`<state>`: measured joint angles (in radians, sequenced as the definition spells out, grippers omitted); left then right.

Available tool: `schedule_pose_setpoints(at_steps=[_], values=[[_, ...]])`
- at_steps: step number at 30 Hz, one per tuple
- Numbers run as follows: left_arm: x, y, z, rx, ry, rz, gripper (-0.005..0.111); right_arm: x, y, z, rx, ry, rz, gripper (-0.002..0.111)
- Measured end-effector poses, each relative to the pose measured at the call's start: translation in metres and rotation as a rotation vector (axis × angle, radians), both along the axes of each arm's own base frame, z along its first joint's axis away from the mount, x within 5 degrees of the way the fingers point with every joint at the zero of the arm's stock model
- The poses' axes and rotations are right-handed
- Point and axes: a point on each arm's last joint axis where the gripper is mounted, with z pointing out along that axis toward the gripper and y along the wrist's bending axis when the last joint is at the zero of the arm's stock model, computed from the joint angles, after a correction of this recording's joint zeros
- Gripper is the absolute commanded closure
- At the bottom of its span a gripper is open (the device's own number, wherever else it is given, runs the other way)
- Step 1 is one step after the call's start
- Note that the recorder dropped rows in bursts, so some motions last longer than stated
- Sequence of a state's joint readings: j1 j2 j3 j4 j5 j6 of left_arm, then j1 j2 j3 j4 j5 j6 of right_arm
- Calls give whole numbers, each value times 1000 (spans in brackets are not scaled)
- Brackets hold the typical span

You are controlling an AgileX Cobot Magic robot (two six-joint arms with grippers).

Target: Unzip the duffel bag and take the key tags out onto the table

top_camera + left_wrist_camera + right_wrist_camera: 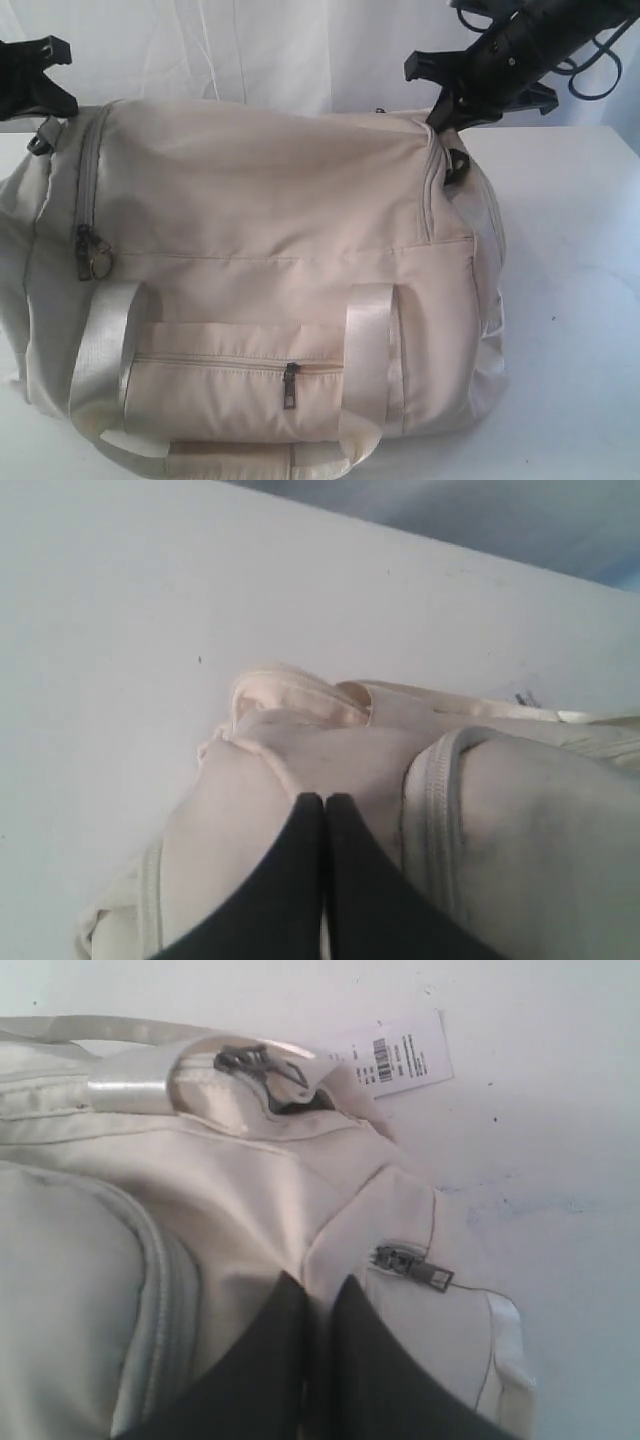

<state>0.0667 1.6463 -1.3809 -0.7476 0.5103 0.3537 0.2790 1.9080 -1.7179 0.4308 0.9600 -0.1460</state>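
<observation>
The cream duffel bag [270, 270] lies on the white table [580, 300] with its main zip closed; two dark pulls [92, 250] hang at its left end. No key tags show in any view. My left gripper [35, 75] is at the bag's far left end, its fingertips [325, 800] closed on the fabric [250, 810]. At the bag's far right end, my right gripper [445, 105] is closed on a raised fold of the bag's fabric [320, 1260], next to an end-pocket zip pull [410, 1265].
A front pocket with a dark zip pull [291, 385] sits between pale webbing handles [100, 350]. A white barcode label [395, 1055] and a metal strap clip [250, 1060] lie by the bag's right end. A white curtain hangs behind.
</observation>
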Motion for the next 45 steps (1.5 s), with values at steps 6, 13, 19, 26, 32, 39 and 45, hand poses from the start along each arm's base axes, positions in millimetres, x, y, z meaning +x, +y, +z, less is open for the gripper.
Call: schedule_pose_setpoints(at_steps=[6,13,19,26,32,39,45], values=[[-10,0,18,18,-59,4,107,-6,-4,14,2,-19,7,108],[-13,0,16,46,-35,-23,84,-8,-6,19,-13,-23,12,70],[-17,2,21,86,-45,-25,36,-13,-16,54,-25,-165,-16,41],[-42,-2,40,117,-29,-105,76,-41,-17,104,-9,-271,19,59],[-106,0,15,160,53,-56,107,-103,53,95,-37,-190,327,67],[-166,2,-39,159,67,61,52,-172,148,40,-54,-139,640,53],[-162,6,-53,77,12,201,43,-185,219,-15,-9,-220,686,53]])
